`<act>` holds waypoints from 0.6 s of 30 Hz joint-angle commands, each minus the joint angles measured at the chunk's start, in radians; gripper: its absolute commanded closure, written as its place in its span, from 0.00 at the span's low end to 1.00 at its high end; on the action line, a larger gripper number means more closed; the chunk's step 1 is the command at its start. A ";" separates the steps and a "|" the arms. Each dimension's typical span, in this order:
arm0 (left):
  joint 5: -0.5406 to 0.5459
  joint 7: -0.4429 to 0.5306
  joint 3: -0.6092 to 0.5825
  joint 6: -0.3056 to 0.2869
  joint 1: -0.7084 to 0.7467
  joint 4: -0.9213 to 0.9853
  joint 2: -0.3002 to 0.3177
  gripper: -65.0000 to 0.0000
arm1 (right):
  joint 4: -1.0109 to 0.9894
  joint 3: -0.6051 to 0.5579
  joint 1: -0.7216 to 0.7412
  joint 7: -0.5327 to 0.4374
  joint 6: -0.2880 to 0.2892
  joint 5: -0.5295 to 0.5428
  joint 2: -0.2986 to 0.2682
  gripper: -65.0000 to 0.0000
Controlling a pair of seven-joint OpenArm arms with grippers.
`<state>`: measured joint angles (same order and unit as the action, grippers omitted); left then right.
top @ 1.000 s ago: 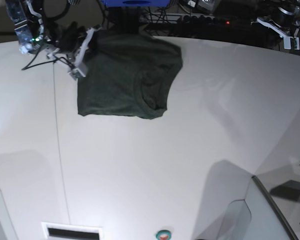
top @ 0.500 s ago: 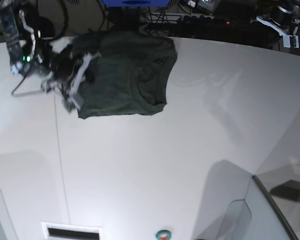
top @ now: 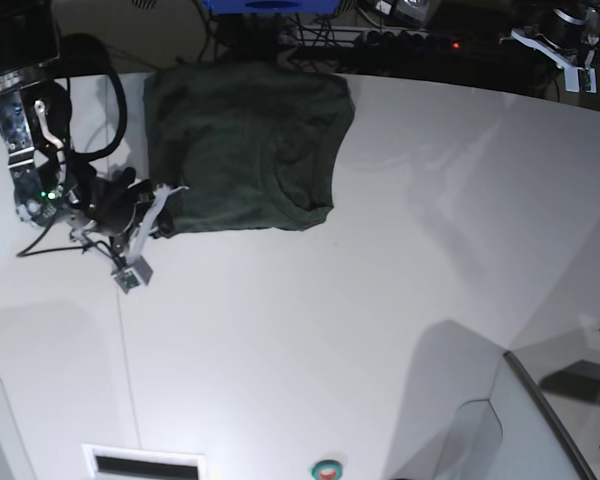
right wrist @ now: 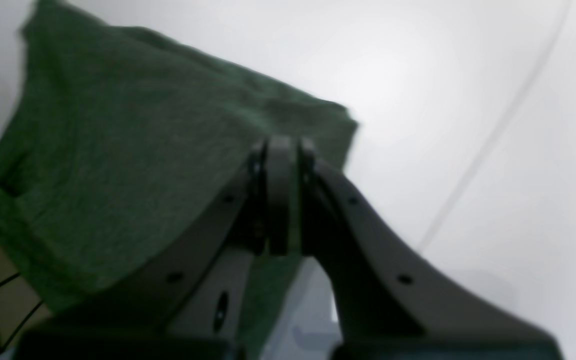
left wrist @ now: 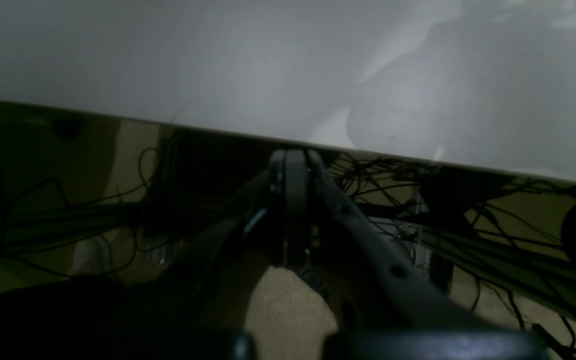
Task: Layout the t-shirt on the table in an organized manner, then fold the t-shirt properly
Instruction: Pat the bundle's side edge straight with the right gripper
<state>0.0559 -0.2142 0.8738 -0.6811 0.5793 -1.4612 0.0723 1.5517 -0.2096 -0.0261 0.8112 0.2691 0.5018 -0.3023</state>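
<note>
Base view shows us the t-shirt lying as a dark green, roughly squared bundle at the far edge of the tabletop, around twelve o'clock and a little toward eleven, its far hem right at the curved rim. It is bunched in layers, with a rounded fold line visible near its near-right corner, so we judge the layout step is not finished.

Our right hand sits just beside the shirt's near-left corner, at about ten o'clock. From the right wrist view the right hand has its fingers pressed together, and the green cloth lies behind and to the left of them; we cannot see any fabric pinched between the tips, so we take it as closed on nothing. That spot suits reaching a corner to draw the shirt toward the middle, where there is room to spread it.

Our left hand is parked beyond the tabletop's far rim, at about one o'clock in the base view, fingers pressed together and empty, over a tangle of cables, out of the way.
</note>
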 commanded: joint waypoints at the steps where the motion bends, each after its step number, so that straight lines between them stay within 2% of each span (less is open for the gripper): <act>1: 0.011 0.020 0.006 0.002 0.009 -0.014 0.013 1.00 | -0.003 0.003 0.015 -0.016 0.005 0.010 -0.001 0.96; 6: 0.008 0.020 0.006 0.002 0.008 -0.014 0.013 1.00 | -0.147 0.002 0.087 -0.019 0.006 0.010 0.013 0.96; 16: 0.014 0.020 0.006 0.002 0.011 -0.014 0.013 1.00 | -0.305 0.011 0.173 -0.026 0.008 0.010 0.008 0.97; 18: 0.014 0.020 0.006 0.002 0.012 -0.014 0.011 1.00 | -0.280 0.012 0.173 -0.034 0.008 0.010 0.005 0.97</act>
<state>0.0551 -0.2142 0.8738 -0.6811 0.5800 -1.4612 0.0715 1.2491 -0.2028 0.1253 0.7933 0.2714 0.4931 -0.2901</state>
